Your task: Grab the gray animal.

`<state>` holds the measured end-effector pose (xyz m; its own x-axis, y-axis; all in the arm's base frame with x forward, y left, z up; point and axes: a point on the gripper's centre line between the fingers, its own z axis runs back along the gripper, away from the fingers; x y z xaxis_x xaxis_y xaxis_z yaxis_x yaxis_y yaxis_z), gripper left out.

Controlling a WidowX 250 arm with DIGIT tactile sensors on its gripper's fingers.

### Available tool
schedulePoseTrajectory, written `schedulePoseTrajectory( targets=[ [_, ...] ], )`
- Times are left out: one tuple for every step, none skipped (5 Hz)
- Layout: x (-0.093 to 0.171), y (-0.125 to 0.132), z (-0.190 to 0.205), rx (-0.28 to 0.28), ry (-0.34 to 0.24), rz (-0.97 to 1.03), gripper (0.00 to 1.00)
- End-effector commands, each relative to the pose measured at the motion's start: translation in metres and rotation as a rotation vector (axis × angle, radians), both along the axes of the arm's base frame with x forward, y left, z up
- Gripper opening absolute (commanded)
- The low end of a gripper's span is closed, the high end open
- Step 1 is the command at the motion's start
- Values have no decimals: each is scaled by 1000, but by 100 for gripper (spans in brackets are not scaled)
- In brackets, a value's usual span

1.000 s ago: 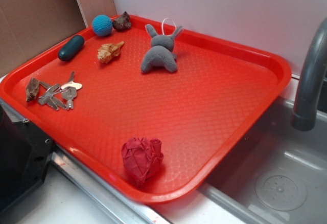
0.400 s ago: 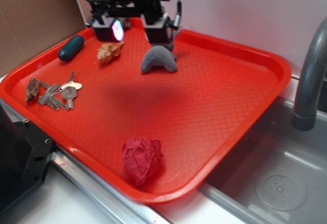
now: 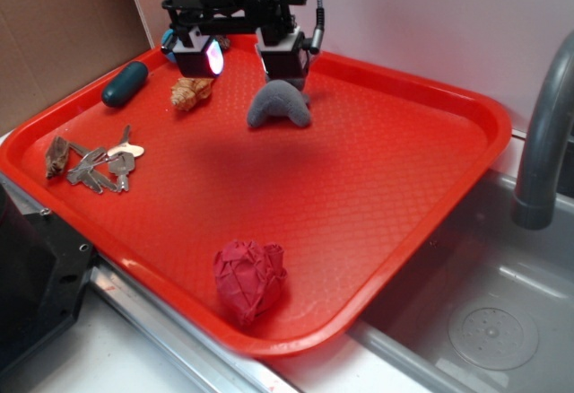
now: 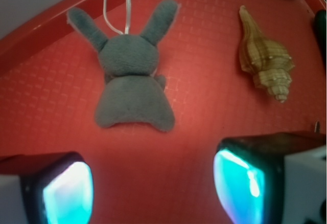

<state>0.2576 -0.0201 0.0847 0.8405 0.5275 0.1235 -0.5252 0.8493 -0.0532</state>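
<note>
- Black-and-white gripper (image 3: 240, 52) hangs above the far side of the red tray (image 3: 430, 191), its fingers spread wide apart, their pads (image 4: 66, 192) glowing cyan, holding nothing.
- Gray animal (image 4: 131, 75) lies flat on the tray, at about 11 o'clock from the gap between the fingers in the wrist view, untouched, ears and white loop (image 4: 117, 1) pointing toward the tray rim.
- Tan seashell (image 4: 265, 55) lies at 3 o'clock from the animal, apart.
- No writing is legible.
</note>
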Motion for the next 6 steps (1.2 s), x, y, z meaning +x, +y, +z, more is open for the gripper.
schedulePoseTrajectory(
  targets=[
    [48,17,-31,-48,-110,42,100],
    [57,20,-40,-48,-96,42,100],
    [65,17,-51,-38,-68,38,100],
    [67,14,-58,-49,-45,24,0],
    [58,13,-39,-68,-54,-54,0],
    [34,4,10,-88,-171,-228,0]
  ],
)
